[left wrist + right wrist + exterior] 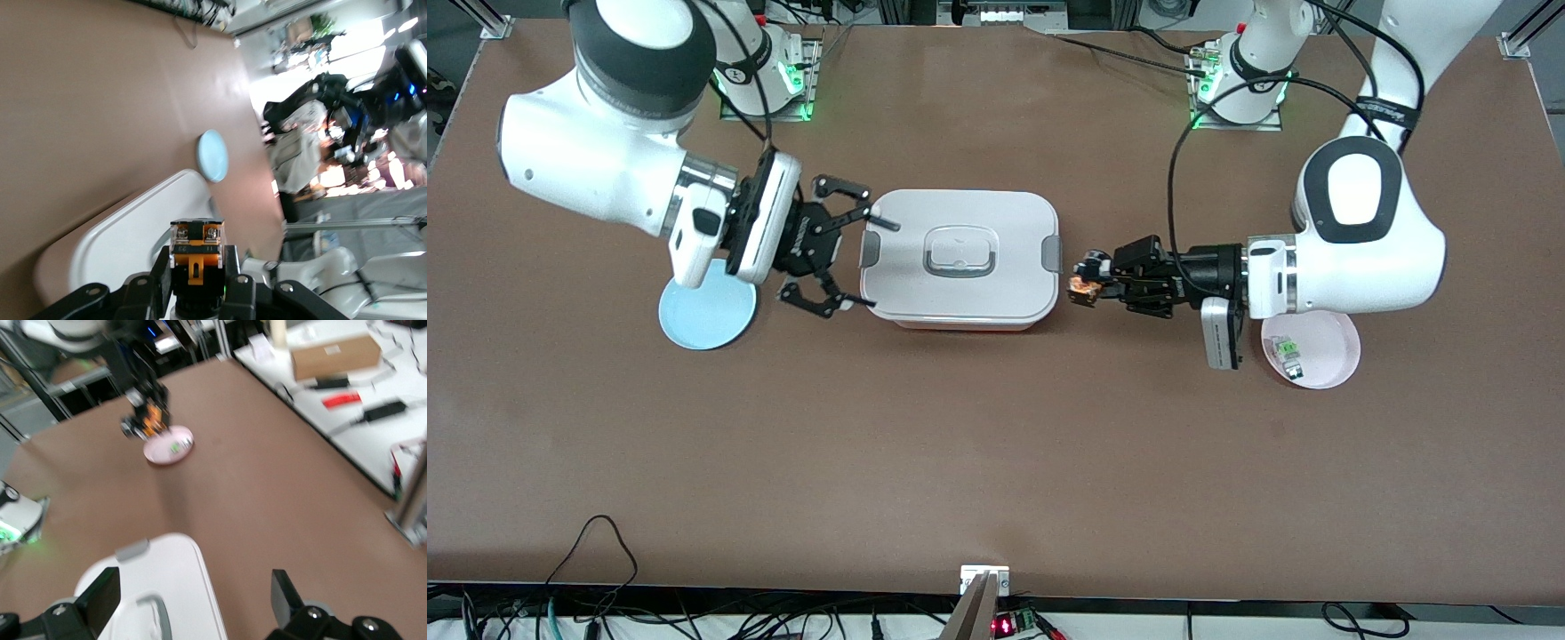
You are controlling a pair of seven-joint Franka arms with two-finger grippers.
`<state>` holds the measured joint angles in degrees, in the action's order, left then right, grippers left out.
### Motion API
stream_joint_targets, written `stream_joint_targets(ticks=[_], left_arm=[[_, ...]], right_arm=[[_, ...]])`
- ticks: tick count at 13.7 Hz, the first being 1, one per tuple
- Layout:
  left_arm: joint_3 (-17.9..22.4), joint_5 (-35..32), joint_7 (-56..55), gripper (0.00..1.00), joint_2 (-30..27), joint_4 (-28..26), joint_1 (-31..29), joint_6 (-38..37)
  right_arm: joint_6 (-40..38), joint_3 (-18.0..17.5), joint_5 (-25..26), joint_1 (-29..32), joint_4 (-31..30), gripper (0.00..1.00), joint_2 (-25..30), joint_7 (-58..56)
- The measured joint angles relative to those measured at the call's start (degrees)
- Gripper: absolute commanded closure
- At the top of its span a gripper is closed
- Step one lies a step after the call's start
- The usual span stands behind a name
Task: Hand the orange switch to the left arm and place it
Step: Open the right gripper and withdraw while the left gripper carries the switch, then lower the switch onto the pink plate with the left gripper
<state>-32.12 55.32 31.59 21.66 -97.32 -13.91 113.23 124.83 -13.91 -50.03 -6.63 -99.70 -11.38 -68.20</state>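
The orange switch (1083,289) is clamped in my left gripper (1088,281), which hangs just off the white box (960,258) at its end toward the left arm. In the left wrist view the switch (195,250) sits between the shut fingers, with the box lid (127,240) under it. My right gripper (876,264) is open and empty over the box's other end. In the right wrist view its fingertips (100,597) spread wide over the lid (167,587), and the switch (153,417) shows far off in the left gripper.
A blue plate (707,316) lies under the right arm's wrist. A pink plate (1325,356) holding a small grey-white, green-topped component (1288,351) lies under the left arm's wrist. Cables run along the table edge nearest the front camera.
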Motion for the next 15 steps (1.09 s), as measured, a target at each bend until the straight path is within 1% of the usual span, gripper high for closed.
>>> stream_joint_targets(ticks=[2, 4, 5, 6, 8, 9, 10, 11, 13, 15], left_arm=[[0.01, -9.95, 0.01, 1.0, 0.01, 0.57, -1.14, -1.6], [0.59, -20.32, -0.2, 1.0, 0.01, 1.96, -1.27, -3.63], [1.14, -26.99, -0.48, 1.0, 0.01, 2.97, -1.31, -4.86], [1.58, -34.53, -0.67, 1.0, 0.03, 4.01, -1.36, -6.02], [2.0, -48.85, -1.04, 1.0, 0.02, 5.48, -1.45, -7.44], [2.2, -53.74, -1.22, 1.0, 0.02, 5.75, -1.52, -8.06], [2.59, -57.14, -1.4, 1.0, 0.04, 5.78, -1.64, -8.59], [3.11, -59.6, -1.87, 1.0, 0.12, 5.77, -1.86, -9.28], [4.47, -64.54, -5.28, 1.0, 0.53, 5.74, -2.28, -11.19], [5.69, -67.56, -10.85, 1.0, 1.47, 5.62, -3.08, -13.21]], right_arm=[[-0.03, 1.96, 12.51, 0.18, -0.89, 0.0, -0.43, 9.98], [-0.1, 2.38, 26.09, 0.3, -0.98, 0.0, -0.54, 23.77], [-0.34, 2.43, 30.63, 0.38, -1.0, 0.0, -0.59, 30.09], [-0.86, 2.49, 33.4, 0.56, -1.04, 0.0, -0.7, 35.06], [-1.83, 2.97, 36.74, 1.27, -1.11, 0.0, -1.03, 42.06], [-2.71, 3.7, 37.65, 1.66, -1.14, 0.0, -1.12, 45.23], [-4.0, 4.68, 38.39, 2.01, -1.16, 0.0, -1.13, 48.75], [-5.33, 5.83, 40.21, 2.26, -1.14, 0.0, -1.12, 52.97], [-9.38, 7.2, 46.45, 2.73, -0.55, 0.0, -1.03, 60.85], [-16.74, 7.27, 53.26, 2.65, 2.48, 0.0, -0.85, 67.17]])
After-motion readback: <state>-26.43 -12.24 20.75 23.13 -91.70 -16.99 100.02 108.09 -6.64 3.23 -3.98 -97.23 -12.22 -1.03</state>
